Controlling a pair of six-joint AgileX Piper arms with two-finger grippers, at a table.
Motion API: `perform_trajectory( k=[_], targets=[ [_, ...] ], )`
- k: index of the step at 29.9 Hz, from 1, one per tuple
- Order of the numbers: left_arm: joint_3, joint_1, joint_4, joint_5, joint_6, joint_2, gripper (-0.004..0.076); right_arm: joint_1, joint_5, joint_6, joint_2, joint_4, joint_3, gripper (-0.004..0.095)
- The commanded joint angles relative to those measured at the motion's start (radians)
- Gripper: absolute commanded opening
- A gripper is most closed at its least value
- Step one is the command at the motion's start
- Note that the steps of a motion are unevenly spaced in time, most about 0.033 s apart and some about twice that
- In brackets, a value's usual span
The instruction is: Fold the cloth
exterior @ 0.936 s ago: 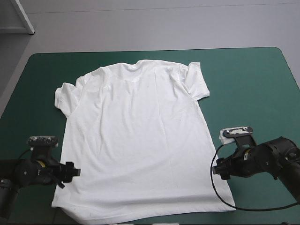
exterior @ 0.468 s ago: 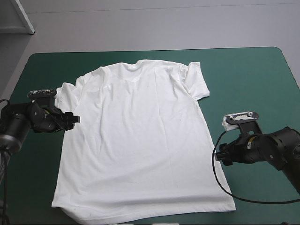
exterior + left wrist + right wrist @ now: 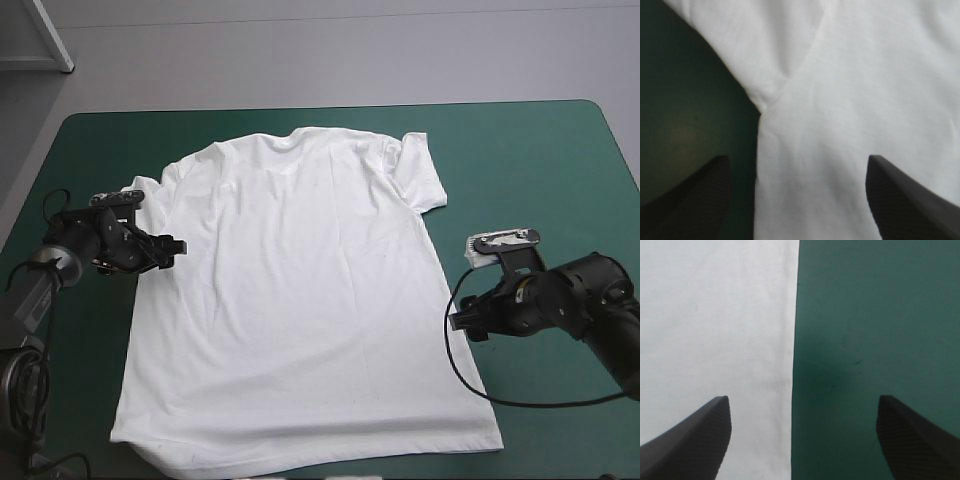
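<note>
The white T-shirt (image 3: 300, 300) lies spread flat on the teal-green cover, collar toward the far edge and hem near the front edge. My left gripper (image 3: 172, 246) is at the shirt's left side, just below the left sleeve. In the left wrist view it (image 3: 797, 197) stands open over the armpit seam, where the T-shirt (image 3: 865, 80) meets the cover. My right gripper (image 3: 462, 320) sits at the shirt's right side edge. In the right wrist view it (image 3: 802, 437) stands open astride that straight edge of the T-shirt (image 3: 715, 315), with nothing held.
Bare teal-green cover (image 3: 530, 170) stretches to the right of the shirt and along the far edge. A narrower strip of cover (image 3: 90, 150) lies left of the shirt.
My left gripper has travelled from the shirt's lower left corner up along its side to the armpit below the left sleeve. My right gripper has shifted slightly up along the shirt's right edge.
</note>
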Motion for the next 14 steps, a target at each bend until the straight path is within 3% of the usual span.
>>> perform_trajectory(
  k=[1, 9, 13, 14],
  targets=[
    [-0.032, 0.002, -0.007, -0.051, -0.018, 0.001, 0.0545, -0.005, -0.066, 0.001, 0.046, -0.009, -0.072, 0.0738],
    [-0.032, 0.002, -0.010, -0.065, -0.009, 0.073, 0.0506, -0.005, -0.117, -0.038, 0.264, -0.011, -0.271, 0.0738],
    [-0.032, 0.002, -0.021, -0.041, -0.009, 0.101, 0.0347, -0.005, -0.122, -0.057, 0.379, -0.011, -0.381, 0.0738],
    [-0.032, 0.002, -0.021, -0.033, -0.009, 0.105, 0.0262, -0.006, -0.125, -0.062, 0.417, -0.011, -0.416, 0.0738]
  ],
)
